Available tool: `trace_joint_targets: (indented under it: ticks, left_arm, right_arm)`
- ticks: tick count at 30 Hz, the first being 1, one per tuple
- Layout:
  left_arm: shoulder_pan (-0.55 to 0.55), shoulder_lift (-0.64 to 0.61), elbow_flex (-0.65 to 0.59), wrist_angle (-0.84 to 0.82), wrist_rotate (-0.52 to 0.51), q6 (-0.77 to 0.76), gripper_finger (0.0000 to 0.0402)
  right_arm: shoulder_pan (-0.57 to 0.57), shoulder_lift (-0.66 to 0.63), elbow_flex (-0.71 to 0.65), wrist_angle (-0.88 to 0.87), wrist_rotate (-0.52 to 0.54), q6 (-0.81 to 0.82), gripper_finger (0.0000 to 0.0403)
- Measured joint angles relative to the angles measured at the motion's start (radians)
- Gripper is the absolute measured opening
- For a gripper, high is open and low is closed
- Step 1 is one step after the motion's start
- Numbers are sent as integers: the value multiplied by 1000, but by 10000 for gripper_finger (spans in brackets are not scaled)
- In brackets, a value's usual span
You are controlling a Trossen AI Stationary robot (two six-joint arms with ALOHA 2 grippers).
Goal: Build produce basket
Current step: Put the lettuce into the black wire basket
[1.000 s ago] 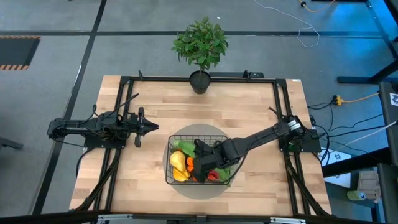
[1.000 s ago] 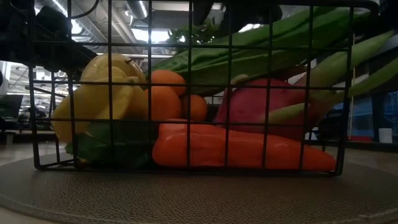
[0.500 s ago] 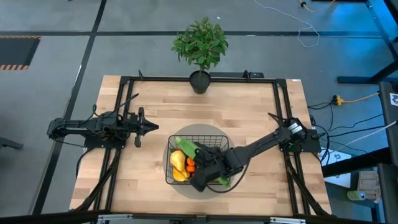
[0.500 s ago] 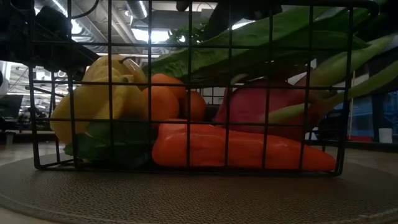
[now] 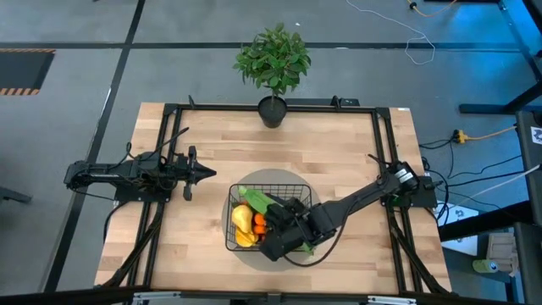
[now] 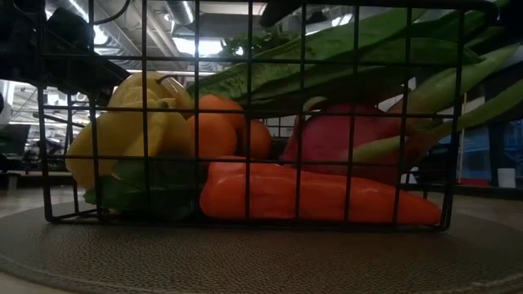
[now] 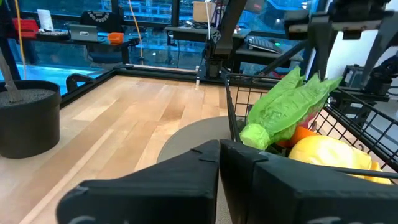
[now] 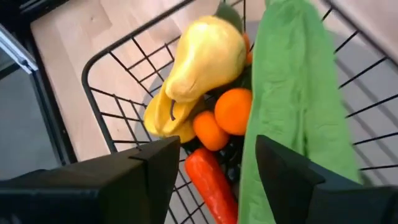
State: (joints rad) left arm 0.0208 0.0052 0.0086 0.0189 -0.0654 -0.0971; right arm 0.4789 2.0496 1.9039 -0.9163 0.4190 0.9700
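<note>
looks like the basket's pretty much built at this point, and my guess is we're in the tidy-up or pull-out part of the job. the right gripper [image 5: 273,244] is down over the near side of the black wire basket [image 5: 231,196], fingers spread apart with nothing between them in the right wrist view. so it isn't carrying anything, just hanging right above the pile. the next move probably calls for lifting straight up and clear without snagging the mesh or dragging the long green lettuce [image 8: 292,93] out with it, since it lies right beside one finger.

the left gripper [image 5: 206,173] is parked off at the left side of the table, well apart from the basket, fingers pressed together and holding nothing.

the basket sits on a round grey mat [image 5: 254,176] around the middle of the wooden table [image 5: 339,144], a bit toward the near edge. inside: a yellow pear-shaped fruit [image 8: 202,53], maybe the mango, with another yellow piece under it, two small orange tomatoes [image 8: 233,111] touching each other, a long orange-red piece [image 6: 310,194] lying flat along the bottom, and something pink-red [image 6: 343,135] behind it that i can't name for sure. the lettuce is draped across the top and sticks out past the rim. there's a leafy potted plant [image 5: 273,59] at the far edge, not part of this.
</note>
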Motion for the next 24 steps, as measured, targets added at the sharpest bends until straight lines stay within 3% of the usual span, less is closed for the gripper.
trace_joint_targets:
  ticks: [11,17,24]
  left_arm:
    - [0,0,0,0,0,0,11]
    - [0,0,0,0,0,0,22]
    - [0,0,0,0,0,0,31]
  right_arm:
    - [6,-1,37,-209,146,105,199]
    - [-34,1,22,-194,323,87,199]
    - [-75,53,21,-189,297,19,190]
